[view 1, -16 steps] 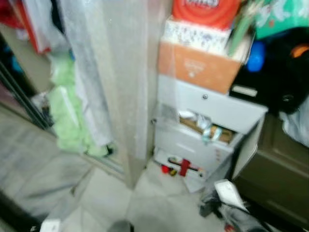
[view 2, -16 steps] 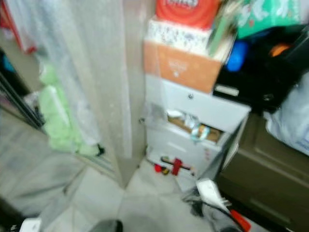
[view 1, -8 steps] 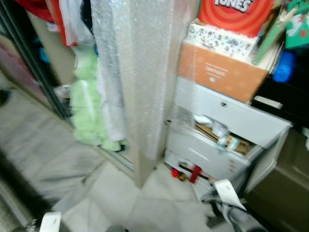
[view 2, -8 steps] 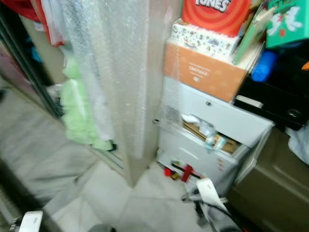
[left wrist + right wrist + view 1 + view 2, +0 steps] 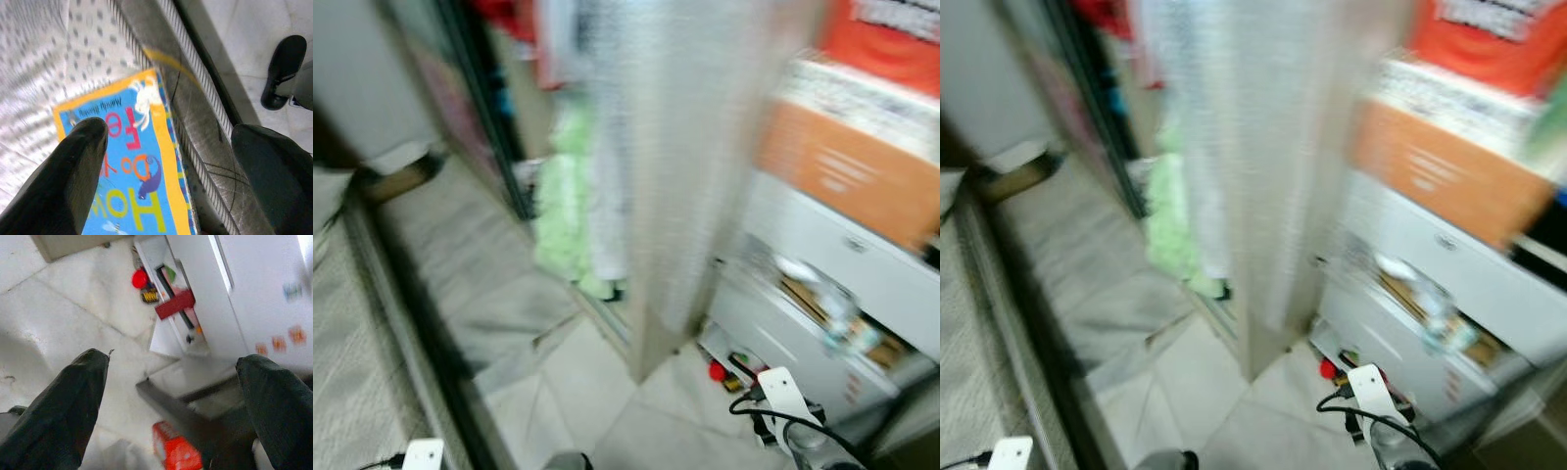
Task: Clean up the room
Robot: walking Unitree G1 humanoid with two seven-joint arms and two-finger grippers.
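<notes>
My left gripper (image 5: 171,134) hangs open above a blue picture book (image 5: 132,181) with an orange border and yellow and red letters. The book lies flat on white dotted fabric (image 5: 44,58), at the piped edge of a mattress. Nothing is between the fingers. My right gripper (image 5: 175,362) is open over the pale tiled floor, above small red items (image 5: 142,280) and a red packet (image 5: 173,450) at the foot of a white drawer unit (image 5: 254,298). In the blurred left eye view, that drawer unit (image 5: 822,284) stands at the right with its drawers pulled open.
A tall bubble-wrapped panel (image 5: 690,147) stands straight ahead. Green cloth (image 5: 563,211) hangs in an open closet to its left. An orange box (image 5: 842,166) tops the drawers. A mattress edge runs diagonally, with the grey mattress (image 5: 342,362) to its left.
The camera has swung to the left, so the panel and drawers now sit further right and the mattress and its edge have come into view. The picture is more blurred.
</notes>
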